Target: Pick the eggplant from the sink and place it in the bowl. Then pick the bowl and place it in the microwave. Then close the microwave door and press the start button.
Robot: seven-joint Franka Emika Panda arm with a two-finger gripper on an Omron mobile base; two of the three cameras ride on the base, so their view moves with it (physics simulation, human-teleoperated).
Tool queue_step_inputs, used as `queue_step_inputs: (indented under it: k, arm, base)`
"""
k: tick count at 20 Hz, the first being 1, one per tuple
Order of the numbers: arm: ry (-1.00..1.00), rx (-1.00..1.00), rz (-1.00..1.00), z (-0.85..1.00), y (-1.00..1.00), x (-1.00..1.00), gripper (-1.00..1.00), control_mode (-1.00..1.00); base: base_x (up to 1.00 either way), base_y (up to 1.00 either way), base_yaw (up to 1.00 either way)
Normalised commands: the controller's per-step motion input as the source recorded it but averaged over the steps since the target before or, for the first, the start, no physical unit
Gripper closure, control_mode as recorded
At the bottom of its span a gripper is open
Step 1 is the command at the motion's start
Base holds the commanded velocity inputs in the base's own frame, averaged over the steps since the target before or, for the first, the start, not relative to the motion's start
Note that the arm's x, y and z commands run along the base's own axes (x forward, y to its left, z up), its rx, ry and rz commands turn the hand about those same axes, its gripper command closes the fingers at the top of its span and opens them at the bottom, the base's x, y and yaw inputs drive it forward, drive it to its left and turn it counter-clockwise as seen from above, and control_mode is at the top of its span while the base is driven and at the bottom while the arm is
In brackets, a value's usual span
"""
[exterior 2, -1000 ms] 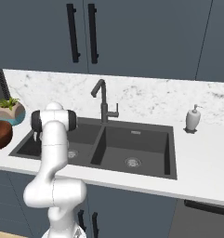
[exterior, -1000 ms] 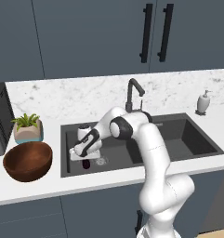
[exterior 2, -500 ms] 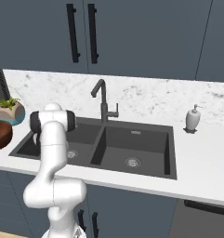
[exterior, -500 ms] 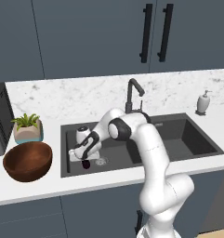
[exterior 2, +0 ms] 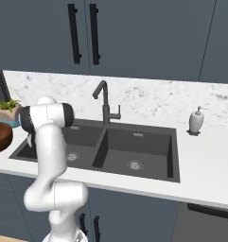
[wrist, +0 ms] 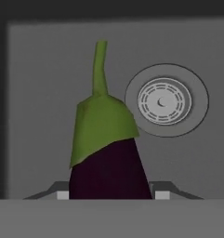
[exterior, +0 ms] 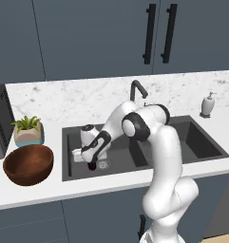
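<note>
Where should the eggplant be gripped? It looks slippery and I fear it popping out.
Across the thick purple body of the eggplant, below the green cap, coming down from above. The end effector already straddles that widest part; the stem is too thin.

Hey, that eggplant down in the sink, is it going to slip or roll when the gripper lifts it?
The eggplant looks smooth and tapered, so it may slide between the fingers. Its rounded body would probably roll on the flat sink floor if dropped. It looks stiff, with the green cap and stem holding their shape.

End effector apparently gripping eggplant
</note>
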Motion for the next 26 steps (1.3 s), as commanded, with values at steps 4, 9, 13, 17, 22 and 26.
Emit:
queue_step_inputs:
  k: [4, 9, 13, 17, 22, 26]
  arm:
    - [0.00, 0.00, -0.01, 1.00, -0.28, -0.27, 1.00, -1.00]
    - [0.00, 0.00, -0.02, 1.00, -0.10, -0.07, 1.00, -1.00]
    - [0.01, 0.00, -0.01, 1.00, 0.00, -0.12, 1.00, -1.00]
    - [0.00, 0.00, 0.00, 1.00, 0.12, -0.18, 1.00, -1.00]
    - [0.00, 0.00, 0.00, 0.76, 0.47, -0.42, 1.00, -1.00]
    - [0.00, 0.00, 0.00, 0.63, 0.56, -0.40, 1.00, -1.00]
  base:
    - [0.00, 0.00, 0.00]
    - [0.00, 0.00, 0.00]
    - [0.00, 0.00, 0.00]
    - [0.00, 0.00, 0.00]
    - [0.00, 0.00, 0.00]
    - [0.00, 0.00, 0.00]
